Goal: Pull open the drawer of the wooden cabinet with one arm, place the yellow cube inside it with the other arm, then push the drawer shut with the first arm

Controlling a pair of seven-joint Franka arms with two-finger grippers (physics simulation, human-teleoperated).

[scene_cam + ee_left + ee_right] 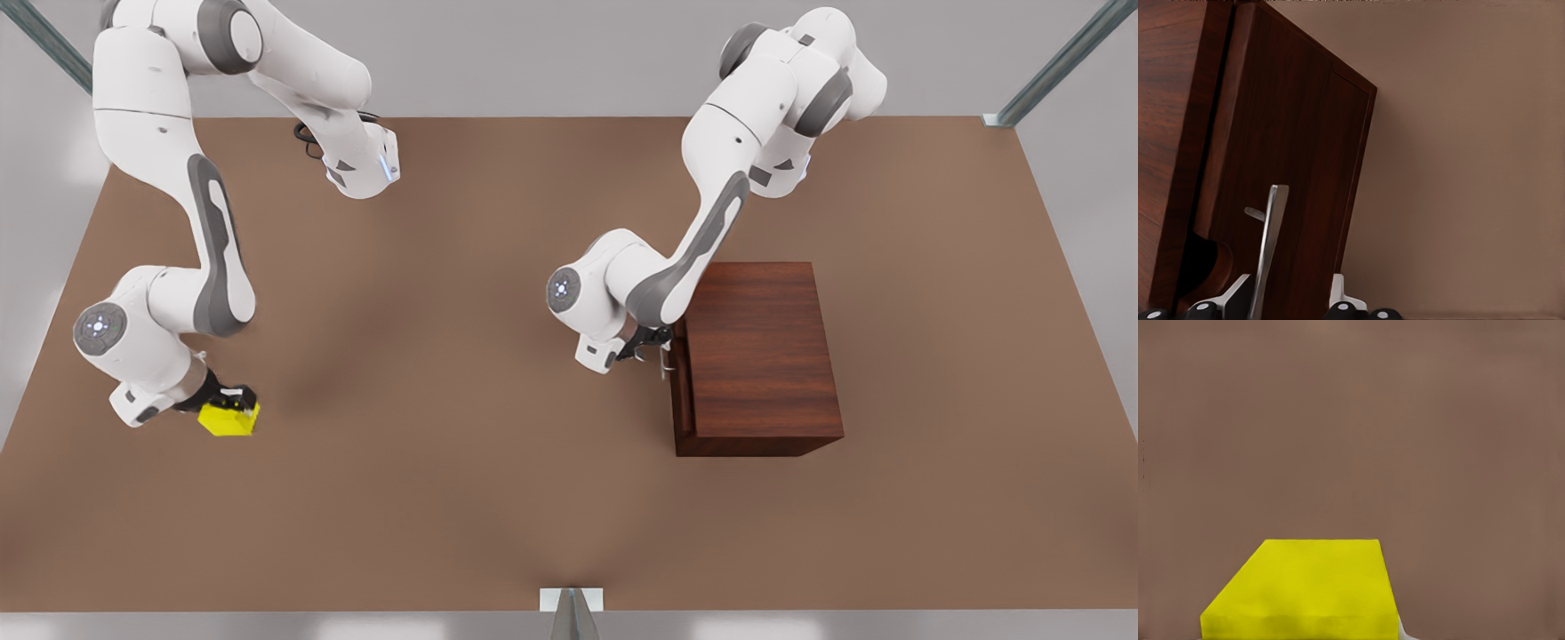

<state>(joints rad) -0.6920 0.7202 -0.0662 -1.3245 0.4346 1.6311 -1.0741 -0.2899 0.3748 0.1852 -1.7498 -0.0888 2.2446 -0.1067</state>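
Dark reddish-brown wood marks the drawer (681, 391), which sits only slightly proud of the wooden cabinet (760, 356); in the left wrist view a narrow dark gap runs between the drawer front (1285, 167) and the cabinet side (1168, 133). Its slim silver handle (1268, 247) stands between the fingers of the left gripper (647, 342), one finger (1228, 297) on each side of the bar; whether they press on it I cannot tell. So the pull looks barely begun, and the opening is far too small to take anything.

Well apart, toward the front view's left, the yellow cube (229, 418) lies at the right gripper (233, 397), low over the brown table (444, 462). The right wrist view has the cube (1305, 587) close under the camera, yet the fingers are hidden, so a clenched hold on it cannot be confirmed, nor whether the cube rests on the table or is lifted.

By my judgement most of the task remains: drawing the drawer fully out, carrying the cube across and setting it inside, then pushing the drawer shut with the left arm.
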